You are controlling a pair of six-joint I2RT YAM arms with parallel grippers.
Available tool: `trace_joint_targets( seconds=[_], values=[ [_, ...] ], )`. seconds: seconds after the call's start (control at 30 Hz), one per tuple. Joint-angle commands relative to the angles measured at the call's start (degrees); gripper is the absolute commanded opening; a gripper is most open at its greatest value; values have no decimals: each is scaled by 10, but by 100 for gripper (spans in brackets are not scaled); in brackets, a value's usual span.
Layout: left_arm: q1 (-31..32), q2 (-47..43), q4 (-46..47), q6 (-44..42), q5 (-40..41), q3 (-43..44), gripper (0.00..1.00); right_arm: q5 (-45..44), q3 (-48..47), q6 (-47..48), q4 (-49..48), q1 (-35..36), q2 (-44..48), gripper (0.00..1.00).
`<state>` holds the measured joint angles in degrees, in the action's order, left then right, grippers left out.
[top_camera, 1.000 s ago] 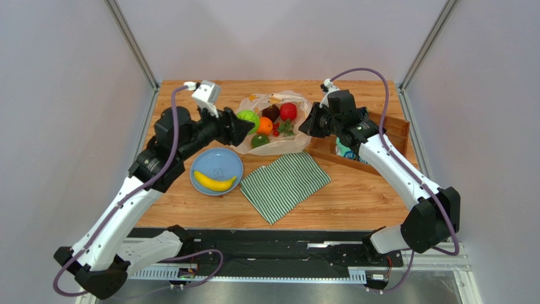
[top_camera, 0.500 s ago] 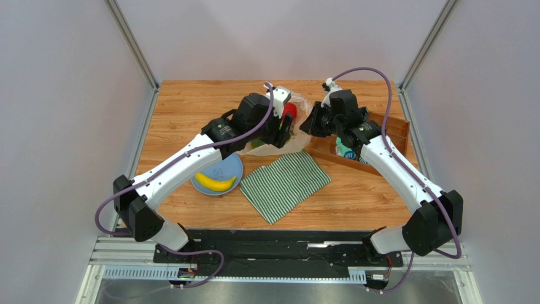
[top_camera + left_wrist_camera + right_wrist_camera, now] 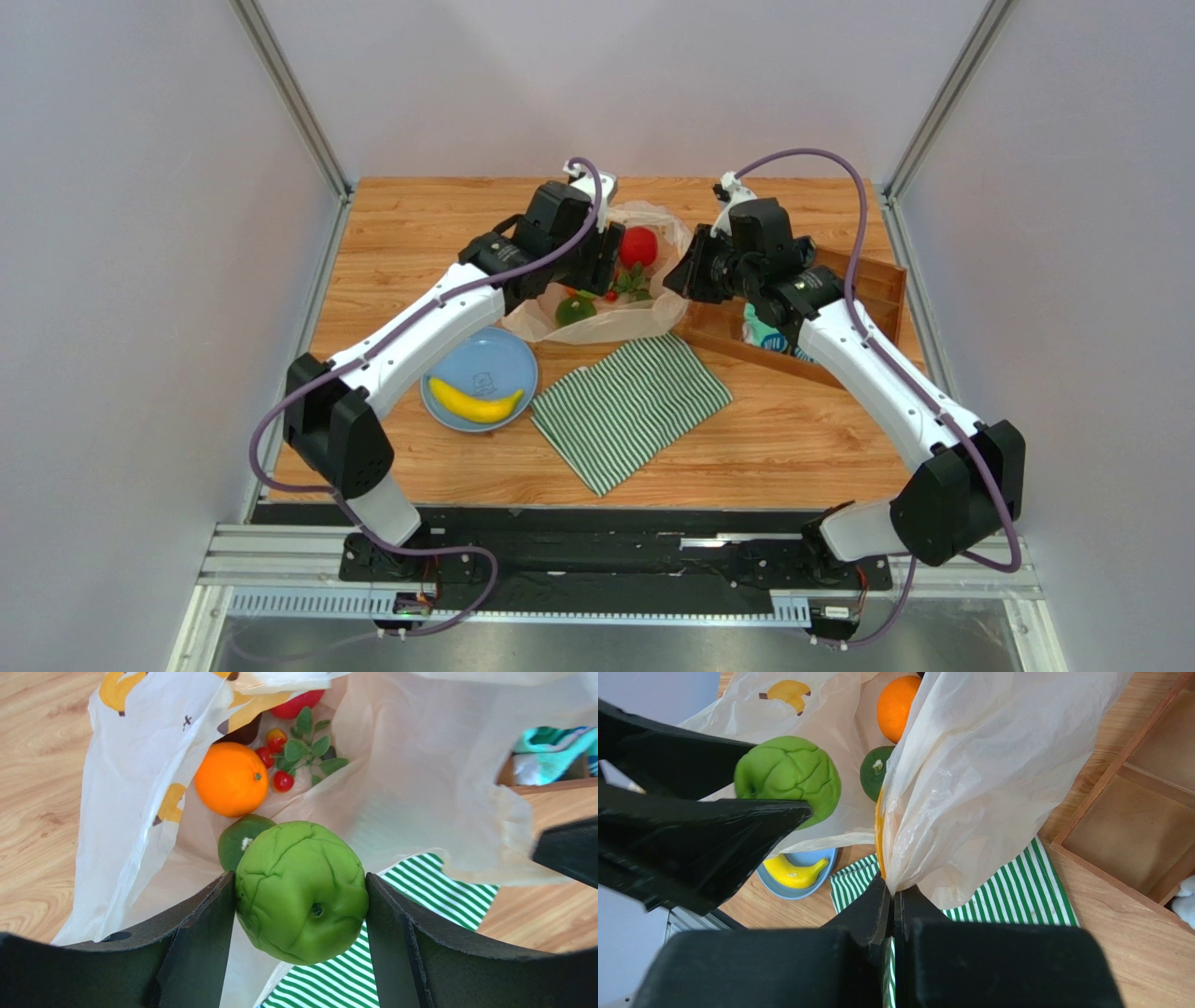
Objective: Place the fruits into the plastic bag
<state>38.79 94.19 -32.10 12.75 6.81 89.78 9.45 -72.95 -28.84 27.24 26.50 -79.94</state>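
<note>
My left gripper [image 3: 300, 899] is shut on a light green fruit [image 3: 302, 882] and holds it above the open mouth of the plastic bag [image 3: 421, 791]. Inside the bag lie an orange [image 3: 231, 778], a dark green fruit [image 3: 235, 840], red berries with leaves [image 3: 284, 759], a red apple [image 3: 298, 703] and a dark fruit [image 3: 242, 731]. My right gripper [image 3: 893, 892] is shut on the bag's edge [image 3: 976, 777] and holds it up. In the top view the left gripper [image 3: 601, 266] is over the bag [image 3: 617, 319]. A banana [image 3: 474, 403] lies on the blue plate [image 3: 508, 353].
A green-striped cloth [image 3: 631, 406] lies in front of the bag. A wooden tray [image 3: 870, 287] with rolled socks [image 3: 758, 333] stands at the right, under my right arm. The plate is at the front left of the bag.
My left arm has swung right from the bag's left side to over its mouth, carrying the light green fruit. The right gripper has kept its hold on the bag's edge.
</note>
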Motion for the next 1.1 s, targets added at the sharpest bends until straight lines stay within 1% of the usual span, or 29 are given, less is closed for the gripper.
trace_joint_targets(
  seconds=[0.0, 0.27, 0.3, 0.33, 0.4, 0.43, 0.6, 0.9, 1.0, 1.07],
  values=[
    [-1, 27, 12, -14, 21, 32, 59, -9, -4, 8, 0, 3, 21, 0],
    [-7, 70, 1, -16, 29, 45, 63, -10, -4, 11, 3, 3, 22, 0],
    [-6, 70, 2, -18, 22, 44, 65, -11, -4, 10, 3, 3, 21, 0],
    [-7, 71, 2, -17, 18, 44, 71, -12, -4, 10, 4, 1, 21, 0],
    [-7, 68, 5, -17, 8, 41, 78, -12, -4, 11, 4, 3, 19, 0],
    [-7, 67, 7, -18, 5, 40, 83, -11, -5, 10, 4, 3, 18, 0],
    [-7, 57, 11, -21, 0, 39, 93, -10, -5, 10, 3, 3, 17, 0],
    [-7, 29, 33, -37, -40, 29, 94, -11, -6, 11, 3, 3, 17, 0],
    [-7, 1, 59, -54, -64, 11, 94, -12, -5, 10, 3, 3, 16, 0],
    [-6, -28, 84, -65, -94, -4, 94, -12, -5, 10, 3, 3, 17, 0]
  ],
)
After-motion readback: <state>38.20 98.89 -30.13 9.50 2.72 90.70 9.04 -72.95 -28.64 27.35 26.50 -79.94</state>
